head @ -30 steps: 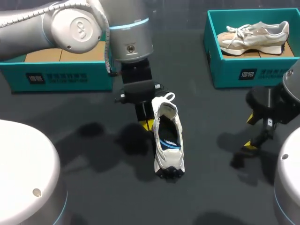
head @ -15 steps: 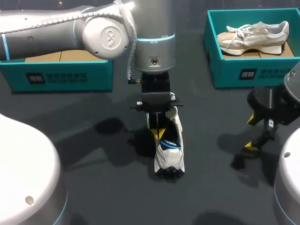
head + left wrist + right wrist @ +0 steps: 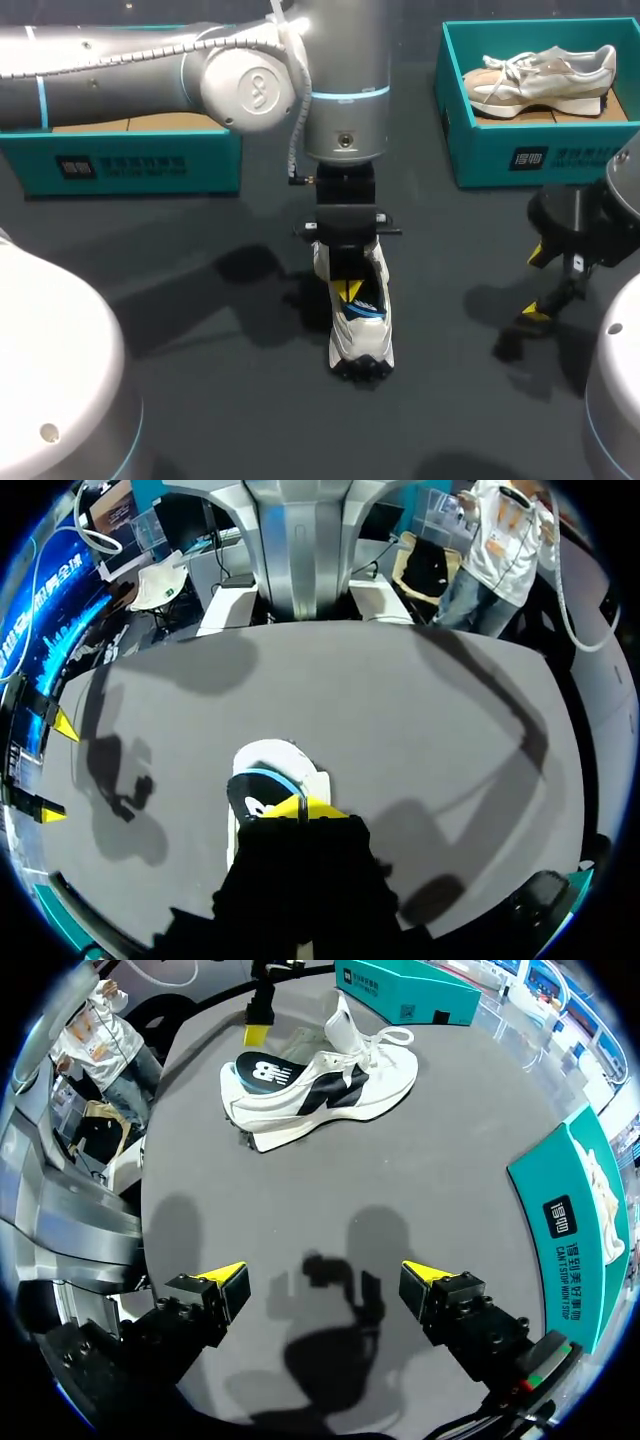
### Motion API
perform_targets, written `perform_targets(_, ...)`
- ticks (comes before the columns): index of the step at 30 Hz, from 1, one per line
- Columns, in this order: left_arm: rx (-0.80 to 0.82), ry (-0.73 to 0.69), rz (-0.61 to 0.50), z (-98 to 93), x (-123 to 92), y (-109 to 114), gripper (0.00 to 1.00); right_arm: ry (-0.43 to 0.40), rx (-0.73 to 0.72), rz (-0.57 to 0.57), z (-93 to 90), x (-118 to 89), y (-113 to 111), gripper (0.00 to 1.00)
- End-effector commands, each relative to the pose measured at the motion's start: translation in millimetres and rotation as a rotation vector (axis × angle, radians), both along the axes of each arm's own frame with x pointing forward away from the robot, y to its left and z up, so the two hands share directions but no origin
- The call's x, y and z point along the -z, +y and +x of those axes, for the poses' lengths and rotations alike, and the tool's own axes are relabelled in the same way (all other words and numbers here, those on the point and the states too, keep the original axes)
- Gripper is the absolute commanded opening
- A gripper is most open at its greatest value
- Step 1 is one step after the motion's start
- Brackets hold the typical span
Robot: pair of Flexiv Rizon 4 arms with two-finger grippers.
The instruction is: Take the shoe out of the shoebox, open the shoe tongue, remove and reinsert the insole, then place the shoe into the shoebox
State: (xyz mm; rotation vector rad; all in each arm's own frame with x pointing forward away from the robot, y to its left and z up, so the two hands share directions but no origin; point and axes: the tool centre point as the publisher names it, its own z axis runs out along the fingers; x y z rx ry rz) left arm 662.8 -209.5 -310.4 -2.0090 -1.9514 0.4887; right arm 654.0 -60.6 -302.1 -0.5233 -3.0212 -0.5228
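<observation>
A white sneaker (image 3: pixel 362 338) stands upright mid-table, its tongue folded forward and its dark insole (image 3: pixel 364 299) showing in the opening. My left gripper (image 3: pixel 347 290) hangs shut with its yellow tips together over that opening; whether they touch the insole cannot be made out. The left wrist view shows the left gripper (image 3: pixel 300 808) just above the insole (image 3: pixel 250 794) and the white heel (image 3: pixel 277 756). My right gripper (image 3: pixel 325 1282) is open and holds nothing, well to the side of the sneaker (image 3: pixel 325 1072); it stands at the table's right (image 3: pixel 545 290).
A teal shoebox (image 3: pixel 520 150) at the back right holds a beige sneaker (image 3: pixel 540 78). A second teal box (image 3: pixel 130 160) stands at the back left, under my left arm. Two white robot bases fill the front corners.
My left arm has swung right, from beside the sneaker's tongue to over its opening, gripper shut throughout. The sneaker and my right arm have not moved.
</observation>
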Motion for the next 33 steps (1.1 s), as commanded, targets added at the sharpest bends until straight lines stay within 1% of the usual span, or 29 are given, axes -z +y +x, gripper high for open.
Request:
perform_targets(1,-0.007,0.006,-0.011,1.2,12,-5,0.0,-0.004,0.001,0.0,-2.5,0,-1,1.0)
perform_targets(9,-0.001,0.002,-0.016,0.7,32,-17,0.0,-0.004,0.001,0.0,-2.5,0,-1,1.0)
perform_targets(17,-0.008,0.003,0.017,2.3,53,-16,0.0,-0.004,0.001,0.0,-2.5,0,-1,1.0)
perform_targets(19,-0.01,0.002,0.02,3.4,55,-15,0.0,-0.004,0.001,0.0,-2.5,0,-1,1.0)
perform_targets(21,-0.018,-0.001,0.005,5.7,49,-14,0.0,-0.004,0.001,0.0,-2.5,0,-1,1.0)
perform_targets(23,-0.026,-0.014,-0.02,6.5,37,-13,0.0,-0.004,0.001,0.0,-2.5,0,-1,1.0)
perform_targets(27,-0.022,-0.034,-0.06,3.0,18,-15,0.0,-0.004,0.001,0.0,-2.5,0,-1,1.0)
perform_targets(33,-0.017,-0.048,-0.094,-9.9,10,-21,0.0,-0.004,0.001,0.0,-2.5,0,-1,1.0)
